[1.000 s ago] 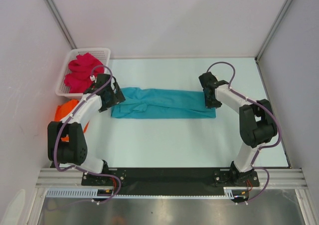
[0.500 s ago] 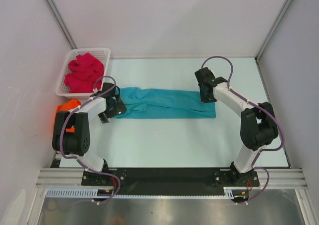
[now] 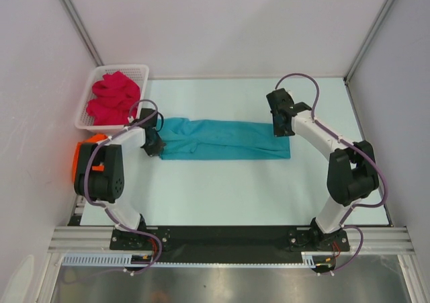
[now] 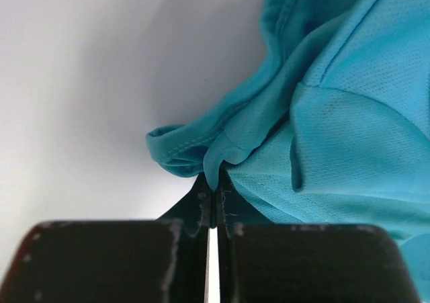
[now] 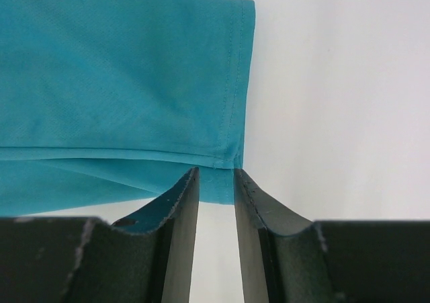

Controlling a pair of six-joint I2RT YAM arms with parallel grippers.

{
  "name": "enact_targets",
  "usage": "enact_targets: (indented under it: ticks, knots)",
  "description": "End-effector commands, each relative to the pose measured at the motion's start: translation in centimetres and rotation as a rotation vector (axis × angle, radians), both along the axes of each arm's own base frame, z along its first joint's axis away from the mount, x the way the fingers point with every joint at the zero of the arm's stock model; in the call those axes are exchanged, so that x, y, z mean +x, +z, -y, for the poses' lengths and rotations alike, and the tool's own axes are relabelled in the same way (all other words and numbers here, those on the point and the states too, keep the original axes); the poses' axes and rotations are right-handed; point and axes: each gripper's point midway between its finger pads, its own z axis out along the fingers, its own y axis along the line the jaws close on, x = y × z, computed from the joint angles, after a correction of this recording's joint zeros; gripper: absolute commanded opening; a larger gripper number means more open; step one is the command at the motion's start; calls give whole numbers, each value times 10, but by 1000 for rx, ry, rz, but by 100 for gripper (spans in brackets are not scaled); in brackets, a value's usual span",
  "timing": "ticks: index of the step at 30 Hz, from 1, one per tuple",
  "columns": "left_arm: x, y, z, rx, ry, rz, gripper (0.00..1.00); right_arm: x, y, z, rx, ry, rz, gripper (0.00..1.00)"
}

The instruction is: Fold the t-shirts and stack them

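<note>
Left gripper (image 4: pixel 211 182) was pressed shut on the teal t-shirt (image 3: pixel 225 140), its two fingers closed together with a small ridge of the bunched hem pinched at their tips. From above, this gripper sat at the 9 o'clock end of the shirt, down on the cloth.

Right gripper (image 5: pixel 215 175) stood part-way apart, a narrow slot between the fingers. It was poised at the shirt's 3 o'clock end, its tips over the stitched corner there. The wrist view showed teal cloth and bare table through the slot, and no clear clamp on the fabric.

The teal t-shirt lay folded into a long band across the middle of the pale table (image 3: pixel 222 189), running from 9 o'clock to 3 o'clock. Its 3 o'clock end was flat with a straight hem. Its 9 o'clock end was rumpled, with folds gathered toward the left fingers.

The crimson-pink t-shirt (image 3: pixel 113 96) sat heaped inside the white basket (image 3: pixel 124 66), which stood at the table's 10 o'clock corner against the left wall. The orange t-shirt (image 3: pixel 78 156) lay crumpled at the table's 9 o'clock edge, just on the 6 o'clock side of the basket. It was partly hidden by the left arm, so its full shape could not be made out.
</note>
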Motion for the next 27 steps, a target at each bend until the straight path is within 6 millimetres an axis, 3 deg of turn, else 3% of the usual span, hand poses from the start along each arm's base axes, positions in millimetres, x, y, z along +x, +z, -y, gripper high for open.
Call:
enact_targets:
  ticks: [1,10,13,15,16,19,23,26,27]
  knots:
    - [18,13,-9,16,42,27,0,4,30,1,14,5,64,32]
    - [34,59,-51,95,114,92,0,4,37,0,28,3,80,31]
    - [53,73,-63,100,105,105,0,5,37,-5,38,9,79,31]
    - [57,62,-63,97,89,42,1,5,37,-7,41,14,78,32]
    - [67,68,-63,99,81,55,1,5,36,-7,44,13,75,32]
    - [73,54,-62,91,73,20,2,5,37,-9,48,16,77,33]
    - [74,51,-61,87,68,22,6,5,34,-7,41,14,70,33]
    - [72,54,-61,89,66,33,11,5,32,-7,43,16,67,33]
    - [70,54,-61,89,67,33,24,6,32,-8,44,17,67,33]
